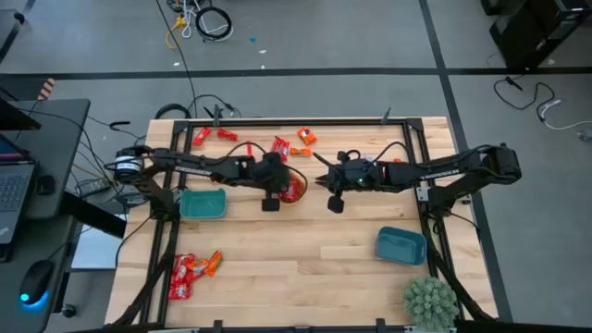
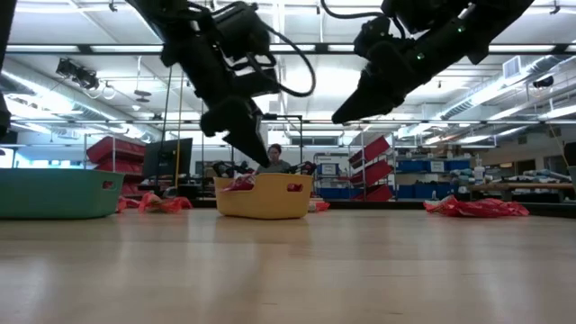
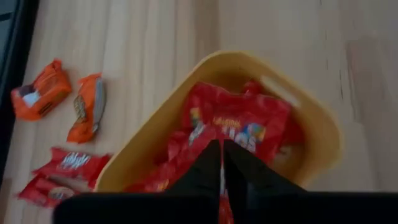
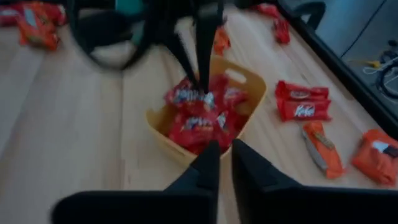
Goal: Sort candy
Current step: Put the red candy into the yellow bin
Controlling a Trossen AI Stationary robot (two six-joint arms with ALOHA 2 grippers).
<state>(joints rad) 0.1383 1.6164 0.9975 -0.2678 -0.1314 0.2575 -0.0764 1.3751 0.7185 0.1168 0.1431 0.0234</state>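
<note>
1. Left gripper [image 3: 221, 163] hangs right over the yellow bowl [image 3: 323, 127], tips pointing down into the pile of red candies [image 3: 242, 127]. Its fingers are pressed together, and a sliver of red shows at the seam between them. Whether that is a pinched wrapper or just the pile behind, I cannot tell.
2. In the right wrist view, the left arm's fingers come down onto the top wrappers in the bowl, touching or just above them.
3. Right gripper [image 4: 219, 163] sits just beside the bowl, on its right in the overhead view, and high off the table in the low view. Its fingers are nearly together with a thin gap, and nothing is between them.
4. The relation that matters: loose candy lies beyond the bowl, toward the table's far edge. Two red bars [image 4: 303, 101] lie side by side, long axes across the right gripper's line of sight, and an orange piece [image 4: 323, 148] lies beside them. An orange wrapped candy [image 4: 377, 156] sits farther out.
5. My call is that the right arm is the nearer one for that cluster, since the left is busy over the bowl.
6. Farther off, a teal bowl [image 1: 203, 203] sits by the left arm's base, a blue bowl [image 1: 400, 246] sits at the near right, and another candy heap [image 1: 192, 270] lies at the near left.
</note>
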